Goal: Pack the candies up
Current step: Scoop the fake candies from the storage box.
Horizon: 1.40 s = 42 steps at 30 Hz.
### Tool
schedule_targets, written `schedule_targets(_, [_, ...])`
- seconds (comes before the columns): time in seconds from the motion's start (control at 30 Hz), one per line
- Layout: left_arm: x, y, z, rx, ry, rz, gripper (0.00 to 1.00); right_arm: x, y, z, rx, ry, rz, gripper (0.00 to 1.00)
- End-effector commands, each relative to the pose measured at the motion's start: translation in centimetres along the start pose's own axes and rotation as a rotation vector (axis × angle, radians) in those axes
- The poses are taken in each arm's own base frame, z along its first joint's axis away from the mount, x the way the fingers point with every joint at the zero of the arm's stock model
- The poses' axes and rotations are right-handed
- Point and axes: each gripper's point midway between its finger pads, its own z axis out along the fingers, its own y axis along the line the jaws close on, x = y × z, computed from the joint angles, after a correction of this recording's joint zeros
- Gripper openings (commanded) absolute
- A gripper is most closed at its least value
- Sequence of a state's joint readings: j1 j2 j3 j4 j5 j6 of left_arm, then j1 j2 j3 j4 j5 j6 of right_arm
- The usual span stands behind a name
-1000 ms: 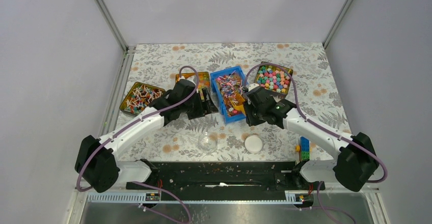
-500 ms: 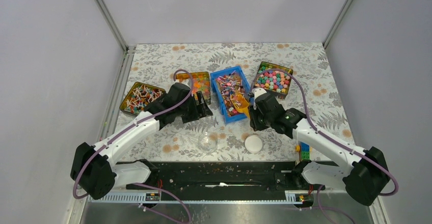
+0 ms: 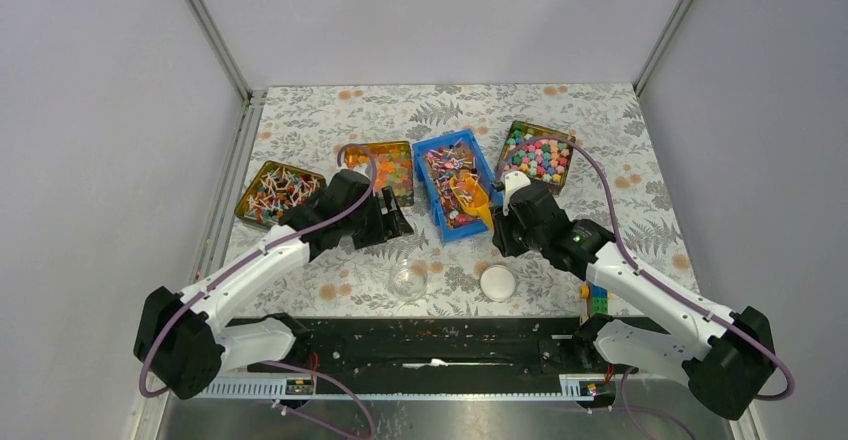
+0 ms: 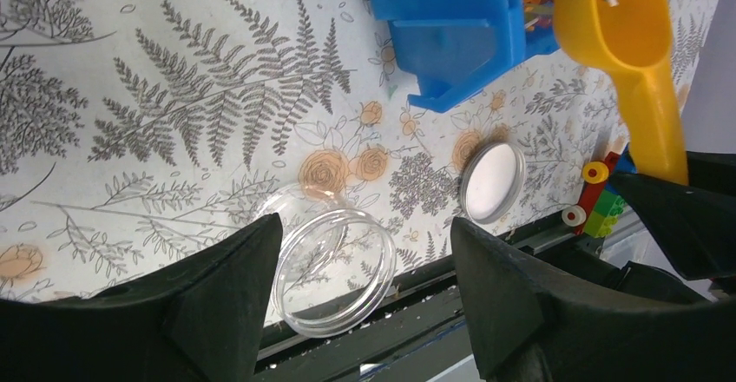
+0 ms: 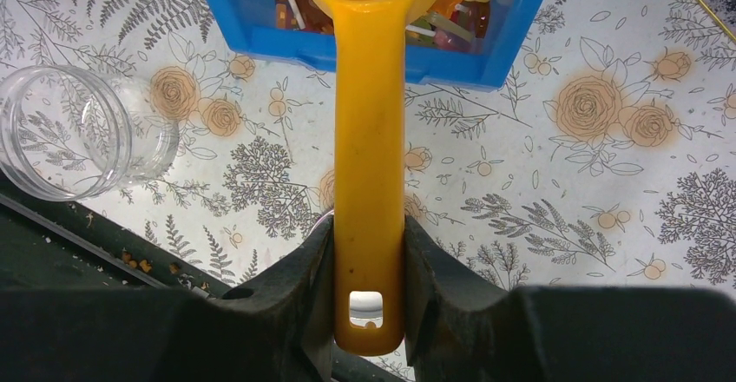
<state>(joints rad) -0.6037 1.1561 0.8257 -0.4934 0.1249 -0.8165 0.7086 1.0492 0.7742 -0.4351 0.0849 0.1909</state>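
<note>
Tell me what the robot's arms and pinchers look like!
The left arm and right arm are smooth white tubes linked by chunky, rounded black joints. A thin purple cable runs along each one. The left gripper and right gripper each have two thick, matte black fingers.

Above the blue bin point(image 3: 429, 190) (candies point(image 3: 446, 164) inside), yellow scoop point(image 3: 470, 196) in right fingers point(image 3: 498, 231)

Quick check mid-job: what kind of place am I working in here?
Probably a lab test cell staged as a candy-packing bench: bare grey walls with metal frame posts, a floral tablecloth, a blue bin of candies, a clear jar.
</note>
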Motion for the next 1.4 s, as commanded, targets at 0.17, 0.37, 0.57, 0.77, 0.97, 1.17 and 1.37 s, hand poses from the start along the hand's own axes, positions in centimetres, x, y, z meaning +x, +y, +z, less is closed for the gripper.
schedule_targets(0.17, [-0.7, 0.2, -0.8, 0.001, -0.048, 0.016, 0.72, -2.5, 0.4, -1.0, -0.028, -0.084, -0.009, 0.0])
schedule_targets(0.37, [-0.2, 1.0, -0.8, -0.023, -0.038, 0.031, 0.72, -2.2, 0.5, -1.1, -0.036, -0.07, -0.019, 0.0])
schedule_targets(0.57, [0.5, 2.1, -1.0, -0.053, -0.026, 0.043, 0.72, -1.5, 0.2, -1.0, 0.002, 0.009, 0.026, 0.0])
schedule_targets(0.77, [0.9, 2.5, -1.1, -0.053, -0.026, 0.04, 0.72, -1.4, 1.0, -0.2, 0.011, 0.11, 0.115, 0.0])
schedule_targets(0.97, [1.0, 2.6, -1.3, -0.05, -0.03, 0.036, 0.72, -1.2, 1.9, 0.8, -0.011, 0.178, 0.124, 0.0])
schedule_targets(1.17, [1.3, 2.9, -1.5, -0.05, -0.039, 0.027, 0.72, -2.0, 2.5, 0.1, -0.045, 0.166, 0.127, 0.0])
schedule_targets(1.37, [1.5, 3.2, -1.8, -0.047, -0.049, 0.018, 0.72, -3.2, 2.5, -1.7, -0.071, 0.084, 0.097, 0.0])
